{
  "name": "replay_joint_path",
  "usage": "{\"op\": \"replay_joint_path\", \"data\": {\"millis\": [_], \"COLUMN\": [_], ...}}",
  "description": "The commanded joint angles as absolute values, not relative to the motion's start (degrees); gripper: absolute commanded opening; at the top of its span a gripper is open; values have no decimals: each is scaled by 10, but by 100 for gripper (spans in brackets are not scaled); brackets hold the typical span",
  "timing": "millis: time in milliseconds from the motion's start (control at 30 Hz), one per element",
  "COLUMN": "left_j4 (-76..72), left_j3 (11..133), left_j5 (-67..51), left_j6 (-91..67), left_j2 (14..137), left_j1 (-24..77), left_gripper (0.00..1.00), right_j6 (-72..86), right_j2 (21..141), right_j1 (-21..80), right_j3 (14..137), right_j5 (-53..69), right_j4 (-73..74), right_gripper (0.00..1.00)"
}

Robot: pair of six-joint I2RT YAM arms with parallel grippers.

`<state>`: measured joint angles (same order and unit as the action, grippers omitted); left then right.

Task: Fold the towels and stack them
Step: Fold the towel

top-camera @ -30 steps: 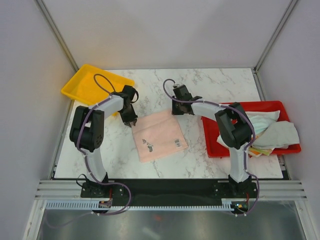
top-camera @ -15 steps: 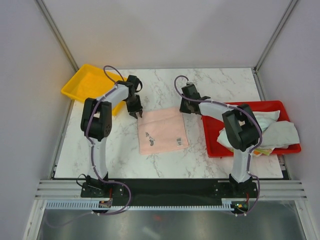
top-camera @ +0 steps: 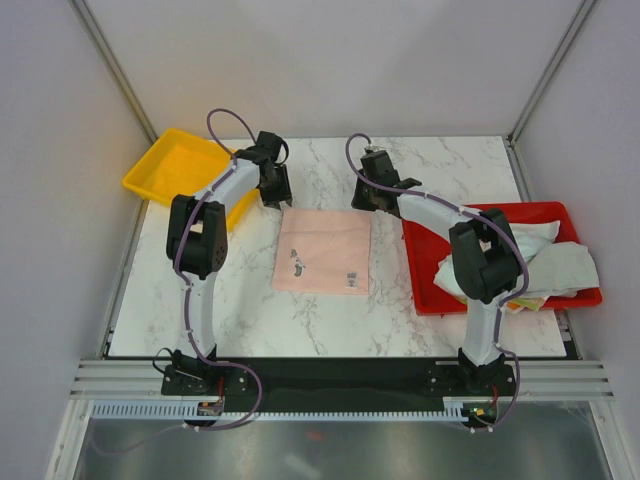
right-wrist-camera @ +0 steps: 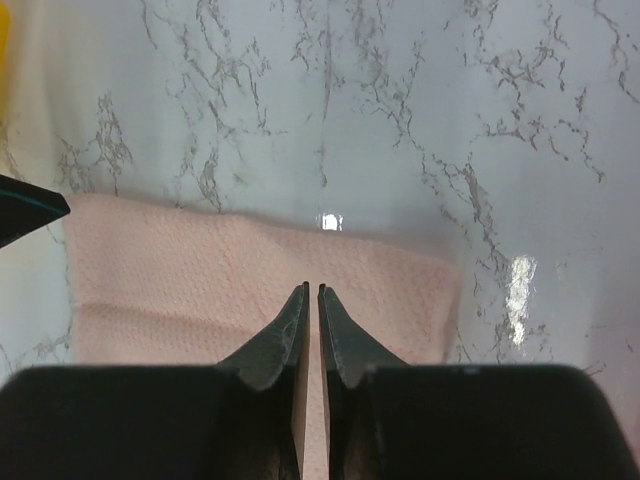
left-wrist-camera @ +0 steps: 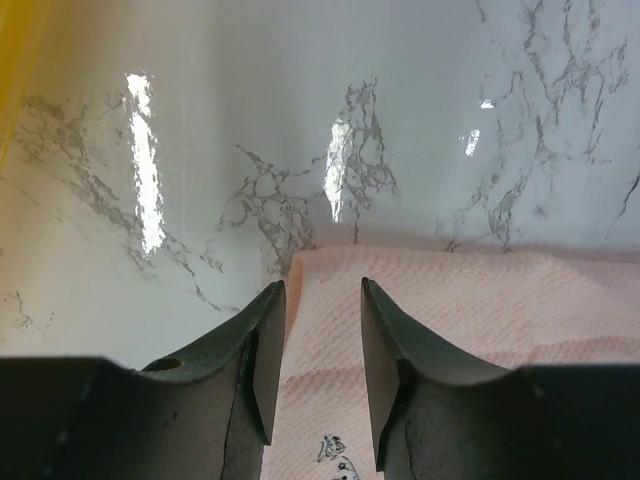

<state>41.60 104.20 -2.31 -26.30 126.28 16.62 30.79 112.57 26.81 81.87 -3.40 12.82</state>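
a white marble-patterned tabletop (top-camera: 450, 165) with grey veins fills the middle. a yellow plastic tray (top-camera: 175, 165) sits at its far left corner, turned at an angle; a sliver of its rim (left-wrist-camera: 14, 70) shows in the left wrist view. a red plastic tray (top-camera: 422, 272) lies along the right edge. a black strip (top-camera: 340, 372) and aluminium rails (top-camera: 560, 375) run along the near edge, with a white slotted cable duct (top-camera: 330, 410) below. plain grey walls (top-camera: 330, 60) enclose the space.
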Motion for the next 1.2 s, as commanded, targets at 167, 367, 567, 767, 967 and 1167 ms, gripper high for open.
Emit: {"op": "replay_joint_path", "data": {"millis": [167, 367, 567, 767, 967, 1167], "left_j4": [382, 356, 349, 345, 347, 349], "left_j3": [1057, 1055, 1058, 1066, 1080, 1101], "left_j5": [-93, -100, -54, -57, -104, -93], "left_j6": [-239, -251, -245, -236, -210, -129], "left_j2": [1245, 1281, 1327, 1346, 1288, 1264], "left_j1": [172, 172, 171, 171, 171, 170], "left_gripper": [42, 36, 35, 35, 45, 63], "right_j6": [279, 260, 242, 218, 170, 94], "right_j2": [1172, 1201, 1211, 1200, 1173, 1172], "right_j1": [256, 243, 237, 238, 233, 219], "right_j3": [850, 853, 840, 832, 870, 903], "right_j5": [-26, -42, -65, -29, -1, 96], "right_j4": [145, 144, 143, 134, 170, 223], "right_gripper": [14, 13, 12, 15, 25, 39]}}
